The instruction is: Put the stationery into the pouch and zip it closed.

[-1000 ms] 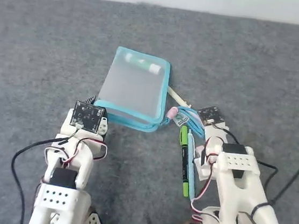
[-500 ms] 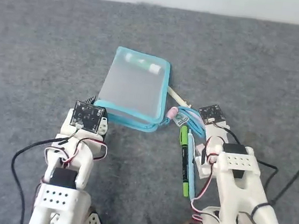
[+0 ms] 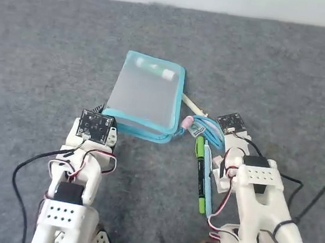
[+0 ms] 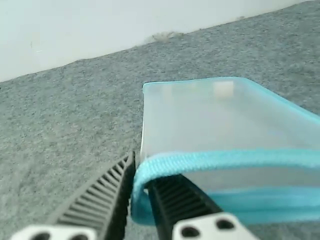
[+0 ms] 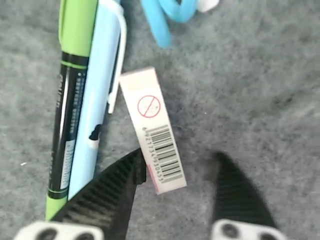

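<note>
Clamped by the left gripper [image 4: 141,172] at the near left corner of its teal edge: the translucent pouch [image 3: 145,99], centre of the high view, flat on the grey carpet [image 3: 285,71], likely anchored this way so as not to slide during loading. Already inside, at the far end towards the upper middle of the frame, a pale item [image 3: 155,69], too blurred to name. Parked lower right of centre, alongside the right arm: a green pen [image 3: 200,175] and a light-blue pen [image 3: 207,179], touching side by side, not yet in the pouch. Closing over a small barcoded box [image 5: 152,127], perhaps an eraser, just beside the light-blue pen: the right gripper [image 5: 179,159], jaws apart and gripping nothing, seemingly lined up for a pick. Near the pouch's lower right corner, a blue cord [image 3: 206,125], purpose unclear.
</note>
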